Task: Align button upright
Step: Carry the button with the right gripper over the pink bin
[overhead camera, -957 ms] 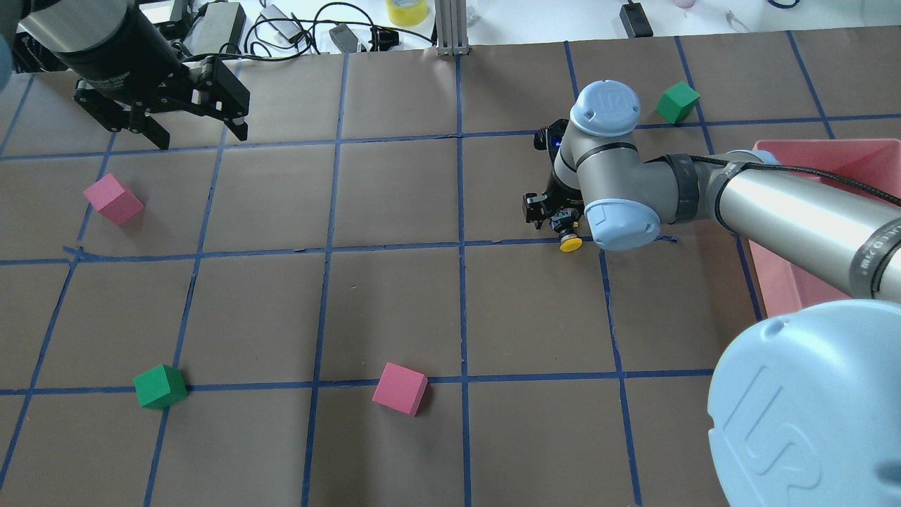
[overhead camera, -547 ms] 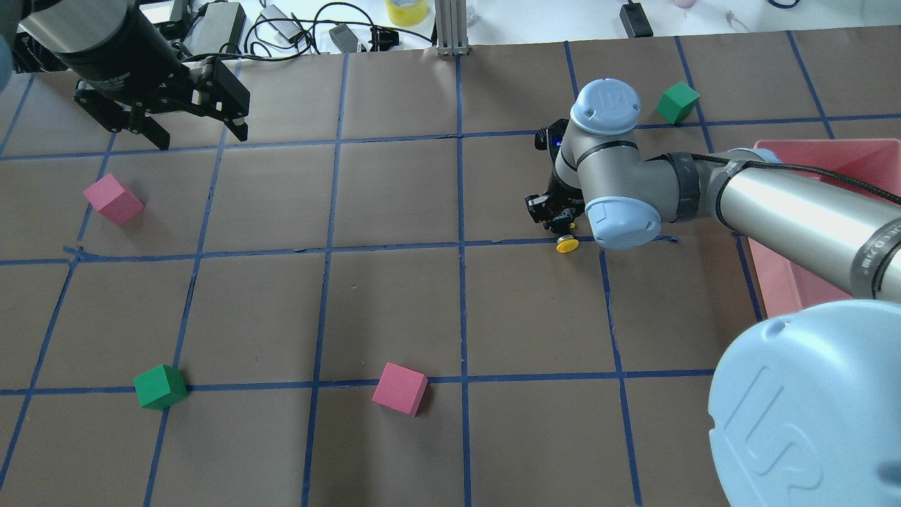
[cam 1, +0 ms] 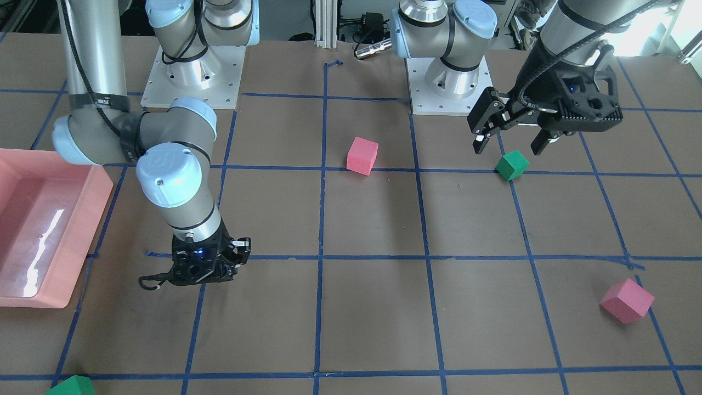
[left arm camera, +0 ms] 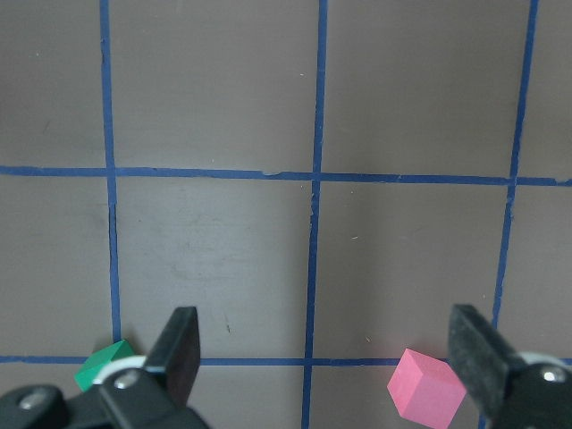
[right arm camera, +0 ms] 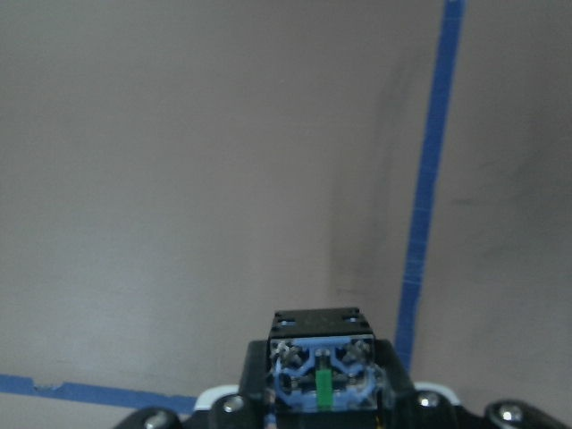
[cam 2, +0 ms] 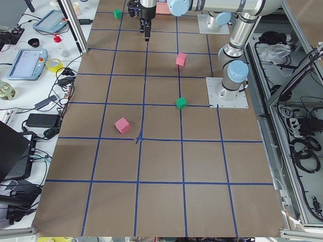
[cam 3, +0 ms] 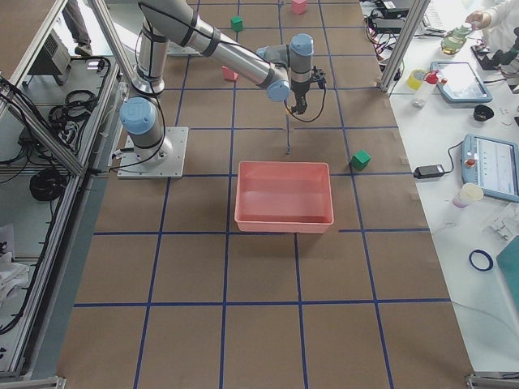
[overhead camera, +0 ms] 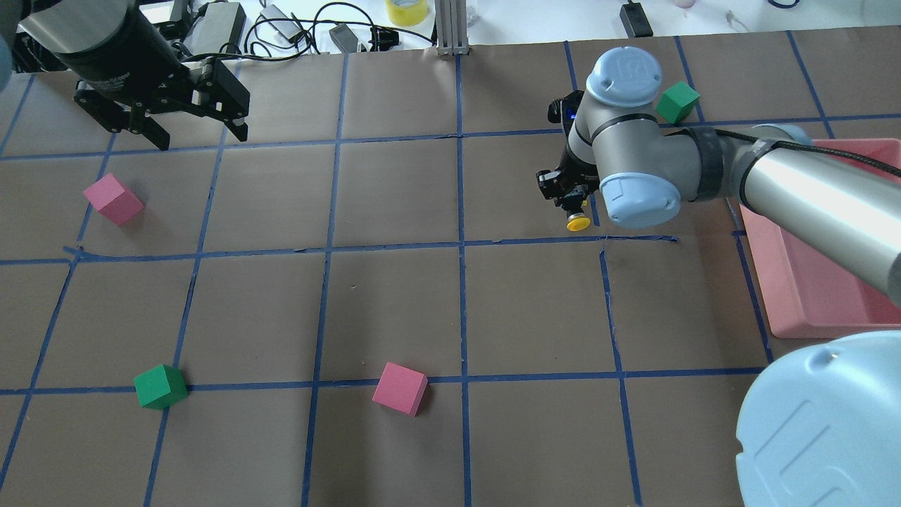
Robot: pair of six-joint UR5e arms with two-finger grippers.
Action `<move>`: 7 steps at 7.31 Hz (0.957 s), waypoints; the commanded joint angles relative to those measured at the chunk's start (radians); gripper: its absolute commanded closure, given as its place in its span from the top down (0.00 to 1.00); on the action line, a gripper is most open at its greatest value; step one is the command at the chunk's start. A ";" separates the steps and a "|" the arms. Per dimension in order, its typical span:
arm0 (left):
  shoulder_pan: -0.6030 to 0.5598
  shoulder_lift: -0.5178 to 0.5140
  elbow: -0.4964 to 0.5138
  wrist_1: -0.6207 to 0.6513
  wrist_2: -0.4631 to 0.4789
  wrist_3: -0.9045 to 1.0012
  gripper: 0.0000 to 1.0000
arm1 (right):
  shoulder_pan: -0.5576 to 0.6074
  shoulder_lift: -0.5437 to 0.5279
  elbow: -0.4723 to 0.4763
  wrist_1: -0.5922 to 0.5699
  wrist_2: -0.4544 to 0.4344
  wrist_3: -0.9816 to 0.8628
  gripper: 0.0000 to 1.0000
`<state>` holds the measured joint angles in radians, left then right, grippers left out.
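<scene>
Brown paper table (overhead camera: 394, 303) carried a blue tape grid; a white bench (cam 3: 486, 97) with tablets and cables ran along its far side. The right arm (overhead camera: 809, 197) bulked across the overhead view, its near joint cap cut off at the corner and its wrist covering most of the right gripper (overhead camera: 571, 208). The pink tray (overhead camera: 809, 296) lay partly under that arm. The left gripper (overhead camera: 200, 137) hung above the table's far left, fingers wide apart with nothing between them. The right gripper was clamped on the button (overhead camera: 578, 222), near the tray and just beyond a tape line. The wrist view showed only the black base with silvery contacts and a green tab; the yellow cap pointed away from the wrist, toward the table. Whether the cap touched the table could not be judged. In the front view the gripper body hid the button.
</scene>
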<state>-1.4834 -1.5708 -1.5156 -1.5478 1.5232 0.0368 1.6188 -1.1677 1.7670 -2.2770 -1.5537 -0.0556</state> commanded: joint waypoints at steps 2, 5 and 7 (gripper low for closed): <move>0.000 0.000 0.000 0.000 0.002 0.000 1.00 | -0.187 -0.098 -0.147 0.265 -0.023 -0.020 0.00; -0.002 0.001 0.000 -0.002 0.002 0.000 1.00 | -0.333 -0.138 -0.172 0.320 -0.020 -0.157 0.00; -0.002 0.002 0.000 0.000 0.002 0.000 1.00 | -0.445 -0.148 -0.173 0.373 -0.009 -0.319 0.00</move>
<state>-1.4847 -1.5695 -1.5156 -1.5483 1.5248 0.0368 1.2402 -1.3098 1.5961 -1.9231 -1.5663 -0.2746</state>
